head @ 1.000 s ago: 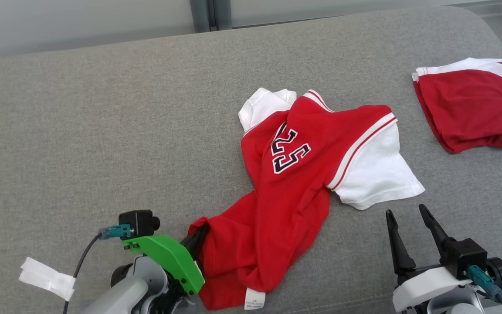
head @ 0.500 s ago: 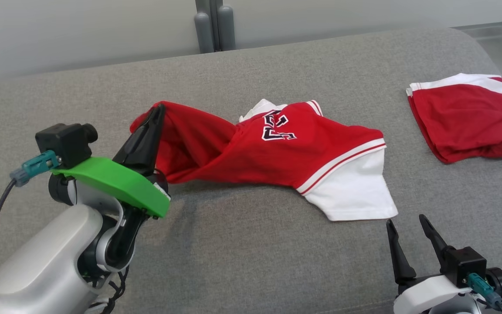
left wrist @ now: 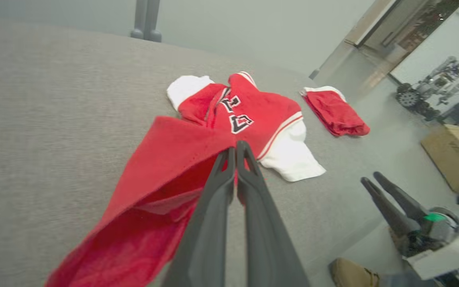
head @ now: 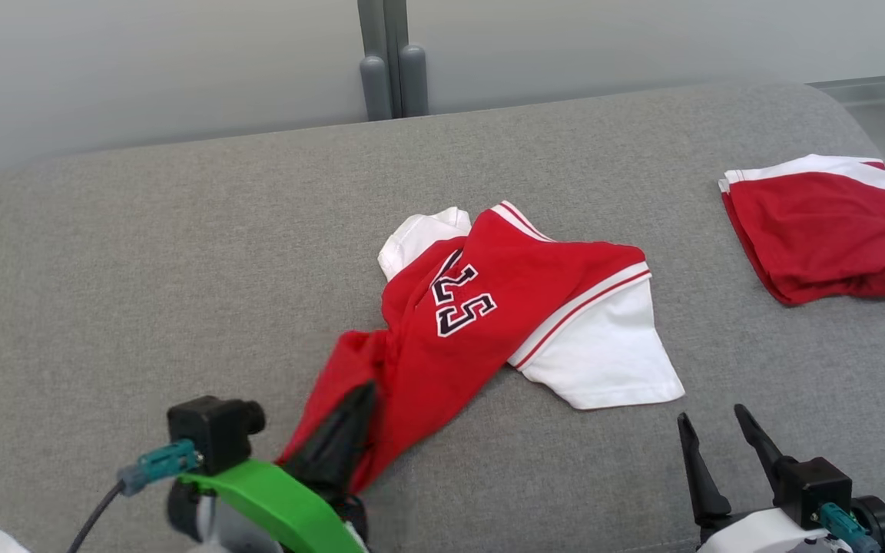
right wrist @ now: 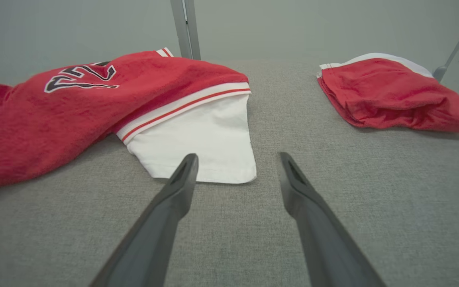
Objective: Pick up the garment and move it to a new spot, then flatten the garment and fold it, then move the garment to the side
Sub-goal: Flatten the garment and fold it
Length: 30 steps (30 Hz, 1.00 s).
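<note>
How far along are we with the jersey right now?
Done: the left gripper grips the jersey by a red edge, raised off the couch. In hand: moving it; the rest lies crumpled. Left: flattening, folding, setting it aside. The right gripper is open, holding nothing, near the white sleeve.

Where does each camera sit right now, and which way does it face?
Head view: on the head, facing forward and down at the jersey on the cushion; left gripper lower left, right gripper lower right.
Left wrist view: along its shut fingers pinching the jersey.
Right wrist view: low, between its open fingers, facing the sleeve.
All share the folded clothes.
</note>
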Tool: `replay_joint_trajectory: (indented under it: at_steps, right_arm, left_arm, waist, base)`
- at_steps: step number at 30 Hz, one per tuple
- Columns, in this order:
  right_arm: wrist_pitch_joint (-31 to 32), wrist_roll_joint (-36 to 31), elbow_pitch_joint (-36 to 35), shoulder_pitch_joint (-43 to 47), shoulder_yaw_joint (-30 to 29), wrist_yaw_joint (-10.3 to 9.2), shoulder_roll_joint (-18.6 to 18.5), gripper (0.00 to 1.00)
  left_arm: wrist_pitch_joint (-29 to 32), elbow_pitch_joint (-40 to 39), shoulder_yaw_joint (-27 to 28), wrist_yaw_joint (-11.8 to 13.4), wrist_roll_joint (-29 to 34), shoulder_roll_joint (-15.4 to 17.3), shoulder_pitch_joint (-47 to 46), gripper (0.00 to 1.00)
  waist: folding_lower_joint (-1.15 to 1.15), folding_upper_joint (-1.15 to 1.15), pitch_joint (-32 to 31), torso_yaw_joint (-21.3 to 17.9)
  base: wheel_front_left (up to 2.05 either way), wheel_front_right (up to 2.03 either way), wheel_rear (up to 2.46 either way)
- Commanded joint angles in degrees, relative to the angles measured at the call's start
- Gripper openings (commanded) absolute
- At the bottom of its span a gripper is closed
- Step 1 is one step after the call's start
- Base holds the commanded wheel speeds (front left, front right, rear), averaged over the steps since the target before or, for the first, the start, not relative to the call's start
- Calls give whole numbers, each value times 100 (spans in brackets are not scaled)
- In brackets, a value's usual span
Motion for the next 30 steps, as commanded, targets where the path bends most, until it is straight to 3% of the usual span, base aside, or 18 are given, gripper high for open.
replay_joint_trajectory:
  at_steps: [1, 6, 11, 19, 25, 27, 28, 30]
  right_arm:
    - [-14, 4, -17, -35, -46, -10, -20, 100]
    - [-14, -45, -10, -81, -21, -5, 7, 100]
    - [-14, 7, -10, -212, 28, -7, -2, 100]
    - [-14, 12, -5, -490, 111, -7, -5, 100]
    - [-14, -12, -5, -563, 115, -7, -5, 100]
    - [-14, -9, -5, -548, 110, -7, -5, 100]
    - [-14, -9, -4, -534, 100, -7, -5, 100]
    - [-14, -13, -6, -490, 76, -7, -4, 100]
  left_arm:
    - [-60, -502, 91, -275, -237, -286, -4, 0]
    - [-61, -1080, 333, -535, -546, -431, -188, 0]
    - [21, -535, 662, -487, -561, -384, -645, 0]
    - [431, 1974, 993, -692, -790, -465, -1456, 0]
    - [489, 3674, 964, -1126, -807, -694, -1752, 0]
    - [380, 4073, 987, -1271, -824, -836, -1799, 49]
    - [318, 4239, 1009, -1344, -851, -915, -1803, 100]
    - [230, 4467, 1003, -1479, -862, -1007, -1785, 100]
  waist:
    - [0, 0, 41, 65]
    - [0, 0, 130, 189]
    - [0, 0, 257, 233]
    - [0, 0, 601, 32]
    - [0, 0, 767, -126]
    - [0, 0, 775, -145]
    - [0, 0, 772, -150]
    - [0, 0, 749, -144]
  base:
    - [0, 0, 0]
    - [0, 0, 0]
    - [0, 0, 0]
    - [0, 0, 0]
    - [0, 0, 0]
    - [0, 0, 0]
    - [0, 0, 0]
    - [0, 0, 0]
